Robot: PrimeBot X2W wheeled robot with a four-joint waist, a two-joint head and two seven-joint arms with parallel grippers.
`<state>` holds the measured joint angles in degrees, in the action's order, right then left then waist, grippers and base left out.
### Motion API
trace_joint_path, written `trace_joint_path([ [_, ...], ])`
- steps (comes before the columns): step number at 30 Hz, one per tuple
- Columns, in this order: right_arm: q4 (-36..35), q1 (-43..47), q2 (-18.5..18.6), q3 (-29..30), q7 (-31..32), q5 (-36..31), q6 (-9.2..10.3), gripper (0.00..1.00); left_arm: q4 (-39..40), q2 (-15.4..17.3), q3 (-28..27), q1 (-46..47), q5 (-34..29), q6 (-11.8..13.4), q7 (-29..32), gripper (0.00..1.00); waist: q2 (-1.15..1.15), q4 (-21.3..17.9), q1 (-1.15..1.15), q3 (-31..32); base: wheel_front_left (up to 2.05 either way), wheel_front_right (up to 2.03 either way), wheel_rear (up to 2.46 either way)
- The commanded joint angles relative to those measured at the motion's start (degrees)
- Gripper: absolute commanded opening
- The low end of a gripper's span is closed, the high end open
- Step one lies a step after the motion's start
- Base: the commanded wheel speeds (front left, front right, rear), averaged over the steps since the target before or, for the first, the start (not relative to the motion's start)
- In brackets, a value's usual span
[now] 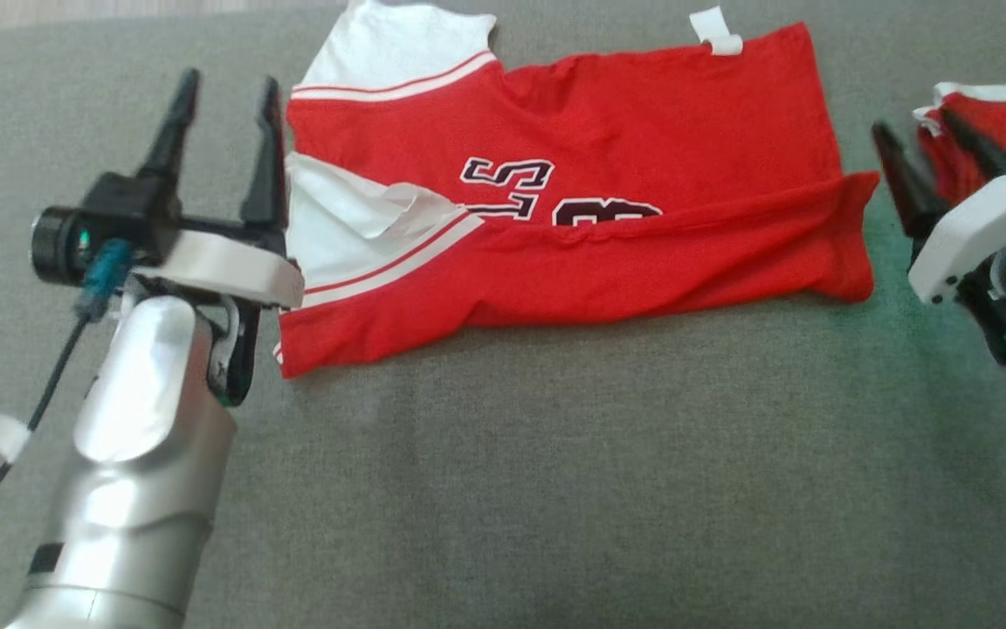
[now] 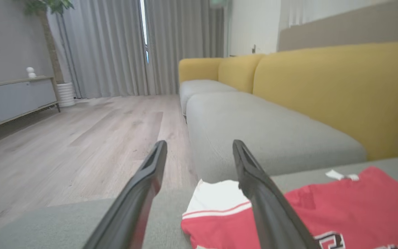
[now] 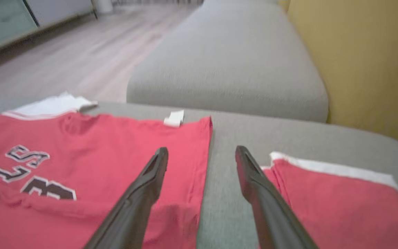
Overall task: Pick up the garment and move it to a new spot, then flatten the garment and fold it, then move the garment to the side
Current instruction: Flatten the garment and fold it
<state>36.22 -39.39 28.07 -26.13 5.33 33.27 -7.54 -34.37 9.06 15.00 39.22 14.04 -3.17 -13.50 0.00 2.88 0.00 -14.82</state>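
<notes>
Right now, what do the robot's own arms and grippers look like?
Both the left gripper and right gripper have two long, tapered black fingers. The left forearm is shiny silver, with a white wrist cover, a round black camera and a blue plug on a black cable. The right wrist shell is white, with a green light.

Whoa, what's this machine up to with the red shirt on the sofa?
A two-armed robot is partway through folding a red jersey on a grey sofa cushion. The jersey lies spread out, with its near edge already turned up over part of the lettering. The left fingers stand open beside the sleeve end, and the right fingers stand open at the other end. Neither holds any cloth. Another red garment lies off to the robot's right.
</notes>
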Motion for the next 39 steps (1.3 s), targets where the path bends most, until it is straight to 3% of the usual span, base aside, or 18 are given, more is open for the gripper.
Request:
trace_joint_path([
  [1, -1.2, -0.5, 0.0, 0.7, -2.5, -0.7, 0.05, 1.00, 2.8, 1.2, -2.7, 1.1, 0.8, 0.6, -0.8, 1.00, 0.00, 0.0, 0.00, 0.8, 0.00, 0.00, 0.00],
  [4, -1.4, 1.0, -1.4, 3.4, -8.9, -2.1, 0.05, 1.00, 6.4, 0.0, -5.3, -1.9, 2.8, 1.1, -1.4, 1.00, 0.00, -0.1, 0.00, 2.3, 0.00, 0.00, 0.00],
  [7, -3.4, 4.8, -3.9, 6.8, -15.6, -5.1, 0.05, 1.00, 15.1, -1.9, -9.1, -9.1, 3.9, 1.5, -1.5, 1.00, 0.00, -0.5, 0.00, 4.4, 0.00, 0.00, 0.00],
  [12, -7.3, 11.5, -8.1, 13.1, -18.6, -9.3, 0.05, 1.00, 22.6, -4.4, -11.6, -18.9, 4.1, 1.1, -1.5, 1.00, 0.00, -0.8, 0.00, 6.8, 0.00, 0.00, 0.00],
  [17, -12.0, 20.2, -13.8, 17.8, -19.4, -14.8, 0.05, 1.00, 24.2, -5.7, -11.7, -26.3, 3.8, 1.3, -1.5, 1.00, 0.00, -1.1, 0.00, 8.9, 0.00, 0.00, 0.00],
  [25, -17.1, 26.8, -20.5, 21.9, -19.1, -19.5, 0.05, 1.00, 22.3, -6.1, -10.6, -29.8, 4.0, 2.5, -1.5, 1.00, 0.00, -2.4, 0.00, 8.8, 0.00, 0.00, 0.00],
  [34, -21.1, 26.5, -21.2, 22.8, -17.1, -20.9, 0.05, 1.00, 11.4, -6.0, -7.9, -25.8, 2.3, 3.7, 0.2, 1.00, 0.00, -4.0, 0.00, 6.3, 0.00, 0.00, 0.00],
  [39, -22.6, 26.1, -21.6, 22.7, -16.6, -21.2, 0.05, 1.00, 4.3, -4.6, -8.5, -21.6, 1.2, 6.4, 2.7, 1.00, 0.00, -5.1, 0.00, 4.2, 0.00, 0.00, 0.00],
])
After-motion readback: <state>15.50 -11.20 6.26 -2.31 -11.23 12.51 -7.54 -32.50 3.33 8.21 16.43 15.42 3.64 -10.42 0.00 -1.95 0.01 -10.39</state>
